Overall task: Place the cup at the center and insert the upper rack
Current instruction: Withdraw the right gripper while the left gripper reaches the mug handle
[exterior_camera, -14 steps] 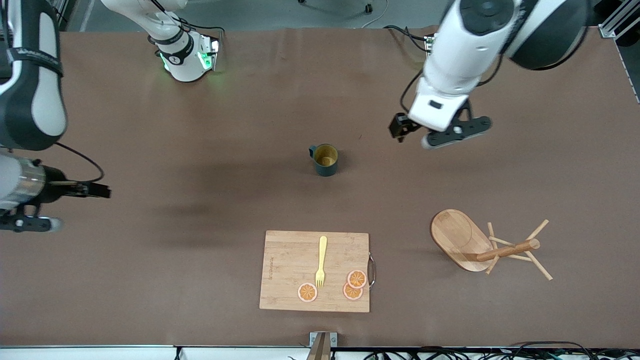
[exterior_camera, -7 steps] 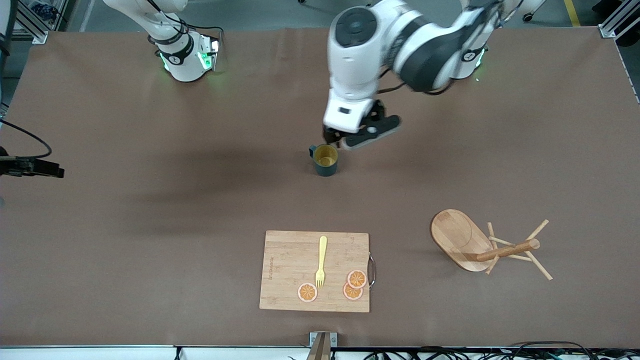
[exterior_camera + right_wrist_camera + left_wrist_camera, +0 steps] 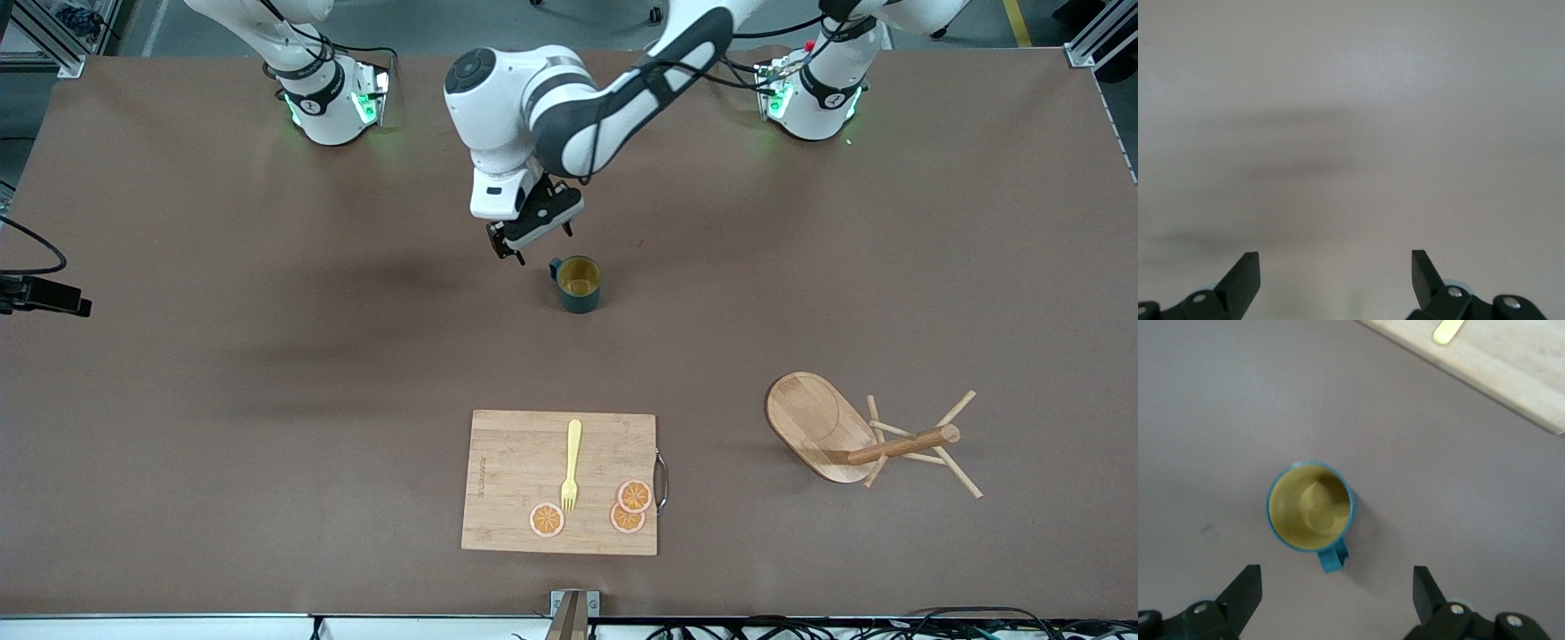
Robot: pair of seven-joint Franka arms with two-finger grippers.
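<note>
Teal outside, mustard inside: the cup (image 3: 579,284) is sitting upright on the brown counter (image 3: 267,373), handle pointing toward the left gripper (image 3: 526,240), which is hovering just beside and above it, jaws spread wide with nothing between them. In the left wrist view the cup (image 3: 1311,510) is showing just ahead of the two dark fingertips (image 3: 1241,593), not touched by either.

Down from that gripper, nearer the front camera, the bamboo cutting board (image 3: 560,482) is lying flat with a yellow fork (image 3: 571,465) and three orange slices (image 3: 627,507) on it. The upper rack (image 3: 867,438) is lying tipped on its side toward the left arm's end of the counter, well apart from the cup.

The right gripper (image 3: 1335,277) is waiting out at its own end, fingers also apart, looking at bare counter.
</note>
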